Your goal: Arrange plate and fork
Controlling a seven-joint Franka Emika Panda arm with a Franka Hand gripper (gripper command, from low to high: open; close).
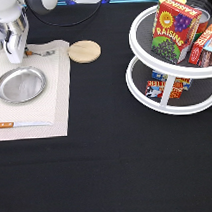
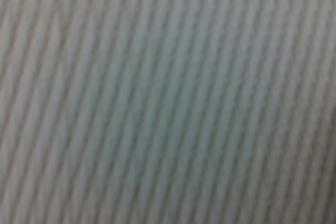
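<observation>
The silver plate lies flat on a pale placemat at the exterior view's left. The fork lies on the mat just above the plate, tines pointing right. Its orange-brown handle end runs under my gripper. The gripper is low over the mat's top left corner, right at the fork's handle and just above the plate's rim. The wrist view shows only the mat's ribbed weave from very close.
A wooden-handled knife lies on the mat below the plate. A round wooden coaster sits on the black table right of the mat. A white two-tier turntable with a raisins box and other packets stands at the right.
</observation>
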